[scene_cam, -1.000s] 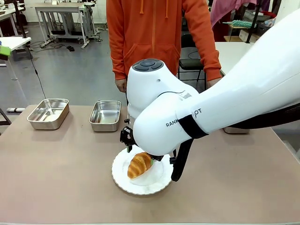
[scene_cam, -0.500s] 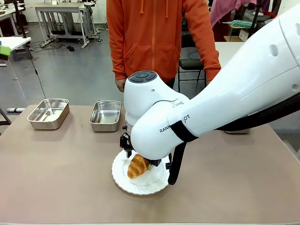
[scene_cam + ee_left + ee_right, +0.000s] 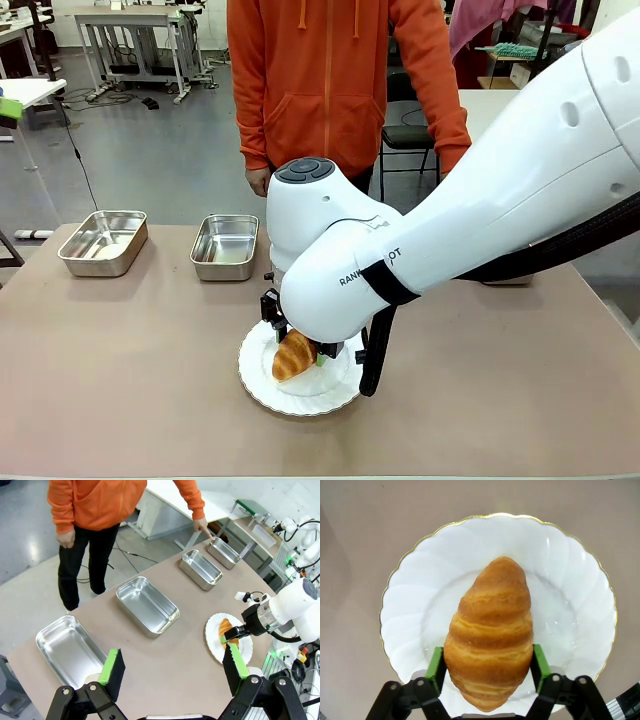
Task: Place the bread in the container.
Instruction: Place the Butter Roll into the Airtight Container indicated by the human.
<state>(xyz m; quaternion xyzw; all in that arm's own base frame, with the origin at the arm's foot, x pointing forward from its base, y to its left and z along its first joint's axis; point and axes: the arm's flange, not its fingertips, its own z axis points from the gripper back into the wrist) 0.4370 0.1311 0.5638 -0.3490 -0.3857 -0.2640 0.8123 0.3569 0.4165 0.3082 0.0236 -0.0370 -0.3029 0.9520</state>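
Right claw [image 3: 488, 663] clamped on bread [image 3: 490, 630], pads on both flanks. Bread lies on white plate [image 3: 570, 595], near-centre of table [image 3: 120, 380], long axis near-left to far-right. Steel pans [image 3: 225, 245] along far edge. Left claw [image 3: 172, 667] wide open, empty.

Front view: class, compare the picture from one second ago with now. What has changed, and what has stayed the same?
The right gripper came down lower over the croissant and closed its pads against both of its sides, taking hold. The croissant still lies on the white plate. The two pans and the person kept their places.
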